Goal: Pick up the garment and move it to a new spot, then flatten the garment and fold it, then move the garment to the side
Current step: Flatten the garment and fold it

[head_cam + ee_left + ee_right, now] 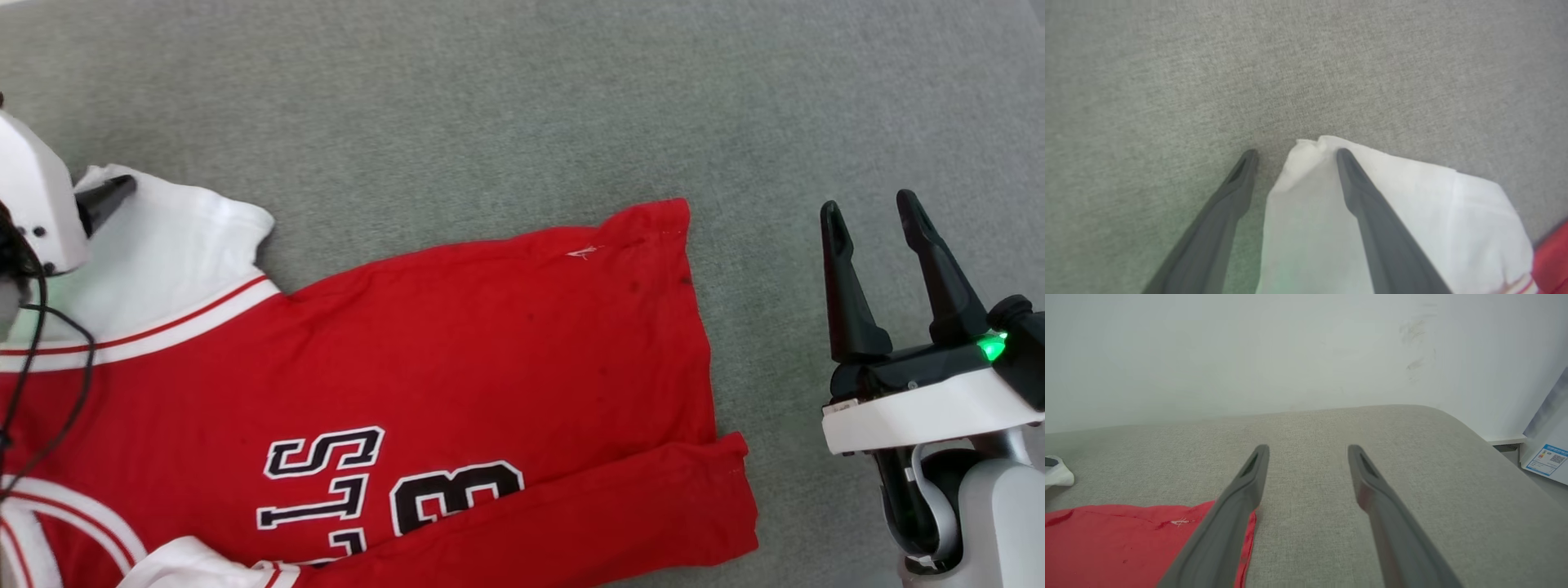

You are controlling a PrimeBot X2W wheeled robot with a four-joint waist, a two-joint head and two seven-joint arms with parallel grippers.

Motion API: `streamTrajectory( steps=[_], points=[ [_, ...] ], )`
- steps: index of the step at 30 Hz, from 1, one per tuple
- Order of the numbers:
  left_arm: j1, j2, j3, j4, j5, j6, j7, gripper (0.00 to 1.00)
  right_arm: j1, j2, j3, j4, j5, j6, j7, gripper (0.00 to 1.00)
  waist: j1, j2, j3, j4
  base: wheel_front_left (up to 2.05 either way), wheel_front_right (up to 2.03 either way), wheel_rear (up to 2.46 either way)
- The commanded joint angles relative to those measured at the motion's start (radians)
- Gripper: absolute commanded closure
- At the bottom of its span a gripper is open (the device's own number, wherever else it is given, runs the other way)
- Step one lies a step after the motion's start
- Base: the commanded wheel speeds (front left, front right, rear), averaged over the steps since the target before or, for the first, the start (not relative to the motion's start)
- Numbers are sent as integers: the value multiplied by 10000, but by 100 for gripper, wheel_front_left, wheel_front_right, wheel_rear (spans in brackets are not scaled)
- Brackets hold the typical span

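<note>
The garment, a red jersey with black white-outlined letters and number, lies spread sideways on the grey padded surface. A strip along its near edge is folded over. Its white sleeve sticks out at the upper left. My left gripper stands open over that sleeve. In the left wrist view this left gripper straddles the sleeve: one finger rests on the white cloth, the other over bare grey. My right gripper is open and empty, to the right of the hem. In the right wrist view the right gripper points past the garment's corner.
A pale wall rises behind the padded surface, whose rounded edge drops off at the right. A white box with a blue label leans beyond that edge. A black cable hangs across the garment's left part.
</note>
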Motion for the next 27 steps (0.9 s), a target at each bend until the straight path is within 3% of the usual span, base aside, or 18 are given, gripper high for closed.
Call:
streamTrajectory(
  steps=[1,3,6,7,10,16,27],
  points=[
    [-86,73,-190,125,-45,-51,562,0,-110,35,7,110,111,-2,-116,0,-2,0,262,-253,0,0,0],
    [-54,144,-481,235,-91,47,1517,0,-113,33,11,235,240,-2,-207,0,-2,0,348,-350,0,0,0],
    [178,125,-816,315,-290,272,2686,88,-154,34,7,410,381,-2,-314,0,-2,0,437,-442,0,0,0],
    [252,81,-884,285,-346,337,2923,100,-175,34,15,458,401,-2,-326,0,-2,0,454,-461,0,0,0],
    [460,3,-941,134,-405,503,3068,100,-224,35,126,625,572,-2,-200,0,-2,0,490,-497,0,0,0],
    [327,-122,-720,-121,-176,587,1990,100,-429,27,570,1334,1378,-2,1145,0,-2,0,277,-318,0,0,0],
    [-615,-924,-542,-512,240,260,-39,100,-1519,-1258,906,2353,2392,-2,4442,0,-2,0,-321,926,0,0,0]
  ],
)
